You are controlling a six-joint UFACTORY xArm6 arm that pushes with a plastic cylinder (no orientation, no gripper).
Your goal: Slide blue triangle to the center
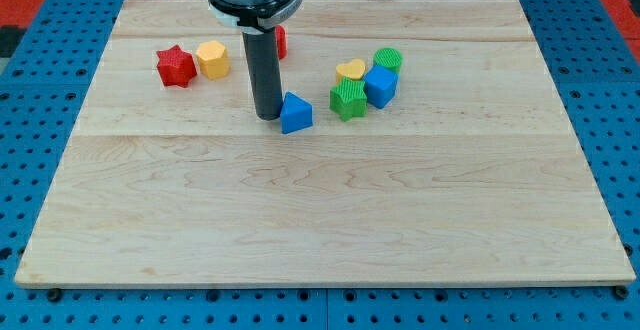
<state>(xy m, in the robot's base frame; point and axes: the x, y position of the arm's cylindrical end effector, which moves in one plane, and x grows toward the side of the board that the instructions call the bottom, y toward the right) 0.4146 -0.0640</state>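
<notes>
Left to right across the upper half of the frame: red star block (175, 66), touching or nearly touching the yellow hexagon-ish block (212, 59) on its right. Then the rod, with a red block (280, 41) mostly hidden behind it; shape not readable.

My tip (267, 117) is down on the board, just left of the blue triangle (295, 114), touching or a hair off; can't tell which. No jaws on this rig, nothing gripped: bare rod, contact only.

The blue triangle sits a bit above and left of frame centre. Right of it, a cluster: green star-like block (348, 99), yellow heart (351, 70), blue cube-ish block (381, 86), green cylinder (388, 61). The green star is near the triangle, but apart.

Handling, my read: small rigid plastic-looking piece, light, will slide easily and won't deform. Likely to spin if pushed off-centre or on a corner. Push on a flat face, through its middle. From the current left-side contact a push goes toward the view's right, at the green star; centre needs a downward push too, so the upper-left face is the better contact.

Surface: flat light wooden board (320, 230), smooth, faint plank seams, lower half free. Blue perforated bench (30, 170) around it.
</notes>
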